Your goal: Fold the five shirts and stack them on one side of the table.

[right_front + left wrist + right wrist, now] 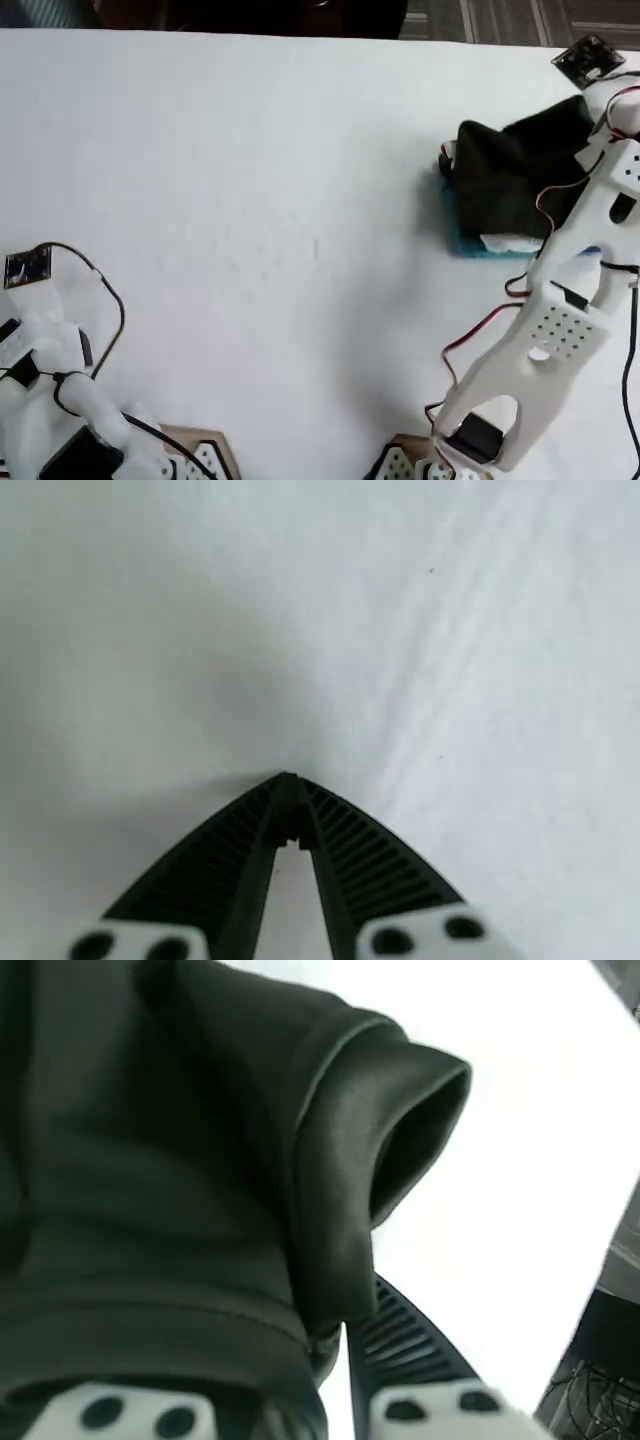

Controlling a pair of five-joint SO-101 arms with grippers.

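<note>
A black shirt [510, 165] lies rumpled on top of a pile at the table's right side, over a teal shirt [465, 243] and a white shirt [510, 243] whose edges stick out. My right arm [590, 230] stretches over this pile. In the right wrist view the black shirt [180, 1160] hangs close with an open sleeve, and my right gripper [345, 1332] is shut on a fold of it; one finger is hidden under the cloth. My left gripper [287, 785] is shut with nothing in it, just above bare table, with its arm [40, 390] drawn back at the front left corner.
The white table [250, 200] stretches bare from the left arm to the pile. Red and black cables [470, 340] loop beside the right arm. A small black board [590, 60] sits at the far right corner. The arms' bases stand at the front edge.
</note>
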